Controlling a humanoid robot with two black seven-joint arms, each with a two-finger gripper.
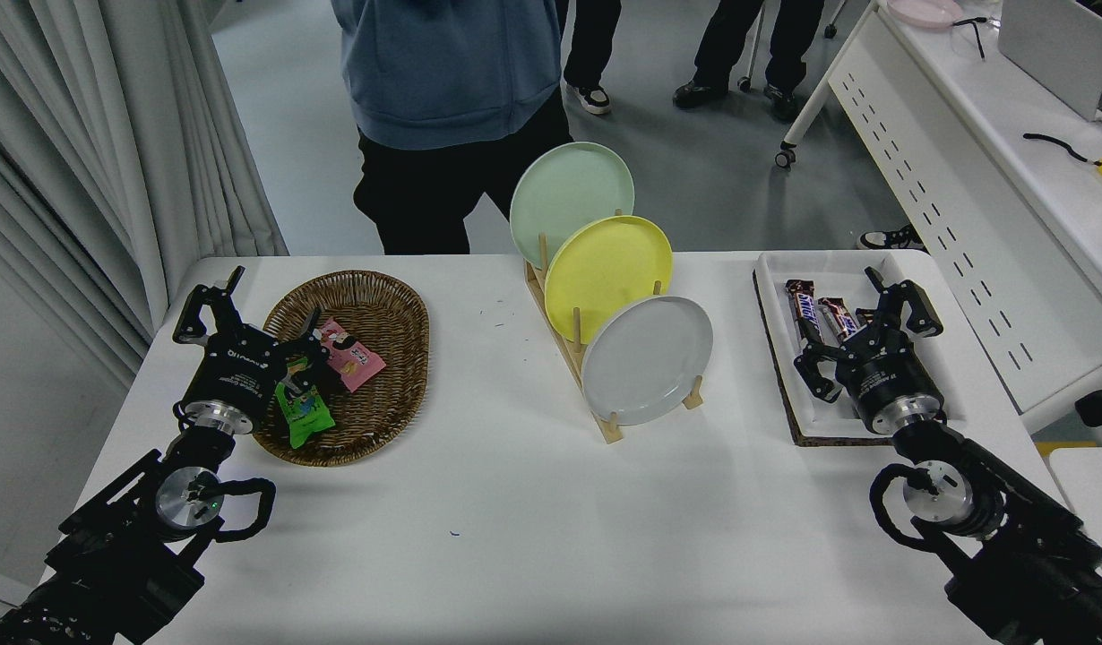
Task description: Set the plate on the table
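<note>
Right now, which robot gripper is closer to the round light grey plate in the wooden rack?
Right. The right gripper hovers over the white tray, just beside the grey plate; the left gripper is farther, over the wicker basket.

grey plate (647,360) upright in rack (573,354)

We take this for a robotics lab or office test room; at the frame's centre a white counter (515,502) holds staged props; grey curtains (112,134) hang upper left; a perforated-panel desk (954,206) on castors with cables stands upper right; people (452,81) stand along the top.
</note>
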